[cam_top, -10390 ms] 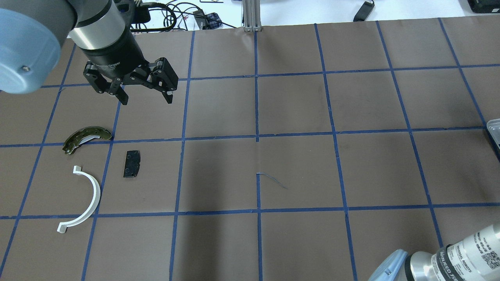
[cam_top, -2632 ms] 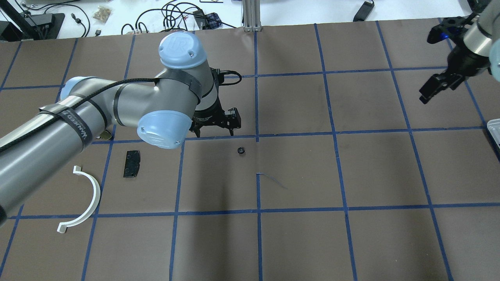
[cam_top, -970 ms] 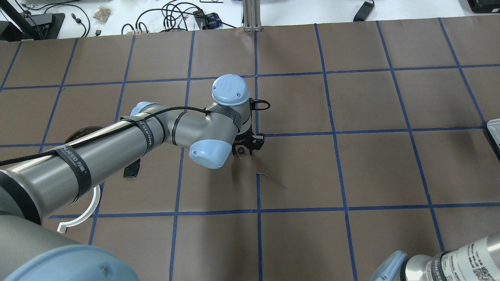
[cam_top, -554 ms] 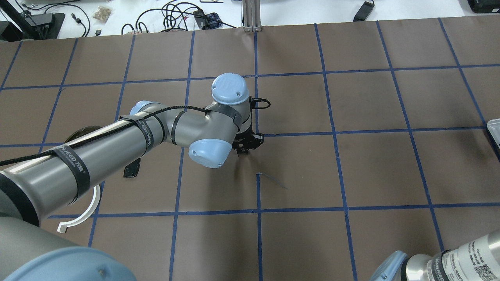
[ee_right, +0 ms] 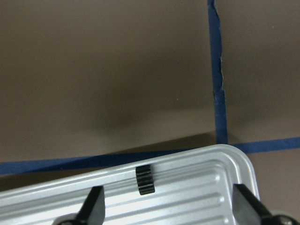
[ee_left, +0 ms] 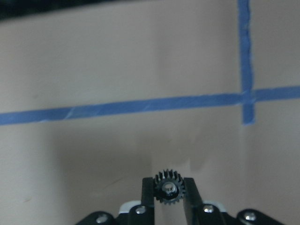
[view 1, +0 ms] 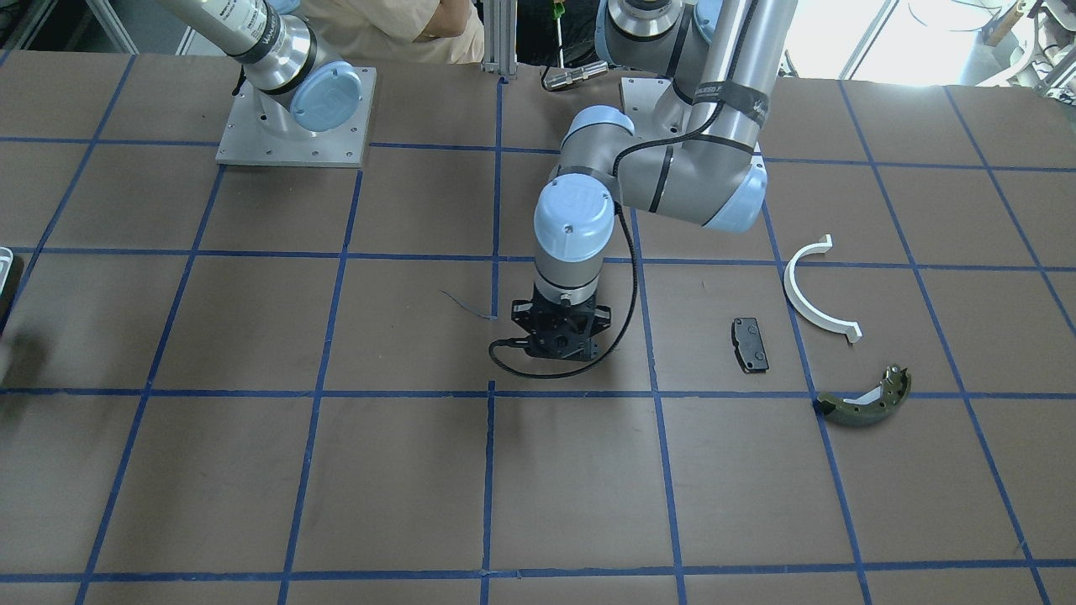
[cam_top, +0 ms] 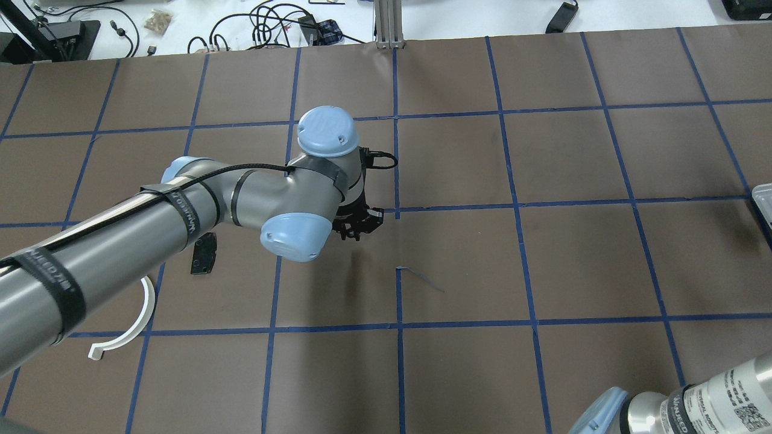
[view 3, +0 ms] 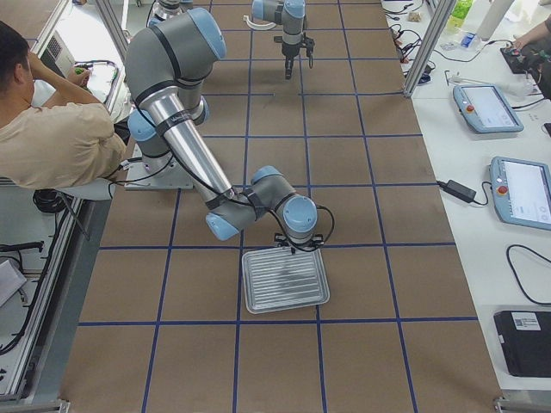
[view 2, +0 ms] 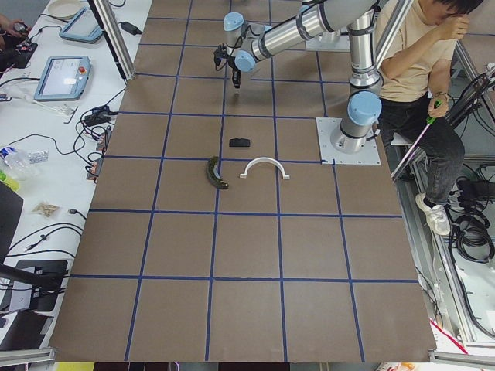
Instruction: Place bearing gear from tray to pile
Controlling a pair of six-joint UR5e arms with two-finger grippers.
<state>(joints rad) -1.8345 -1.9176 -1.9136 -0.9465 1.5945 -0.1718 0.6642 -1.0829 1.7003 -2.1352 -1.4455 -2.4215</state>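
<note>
My left gripper (ee_left: 169, 186) is shut on a small black bearing gear (ee_left: 169, 191), held just above the brown mat near the table's middle (cam_top: 354, 232). The pile lies to its left: white half-ring (view 1: 809, 296), black plate (view 1: 751, 344) and olive brake shoe (view 1: 866, 402). My right gripper (ee_right: 168, 196) is open over the corner of the white tray (ee_right: 229, 157). A second black gear (ee_right: 145, 180) stands on edge in the tray between the fingers. The tray (view 3: 284, 280) shows whole in the exterior right view.
The mat carries a blue tape grid (cam_top: 397, 208). A loose strip of tape (cam_top: 422, 277) lies just right of the left gripper. The left forearm (cam_top: 120, 241) hides the brake shoe from overhead. An operator (view 2: 421, 46) sits behind the arm bases.
A second ago the left gripper stood open around the gear on the mat. It has since shut on the gear and moved left toward the pile with it.
</note>
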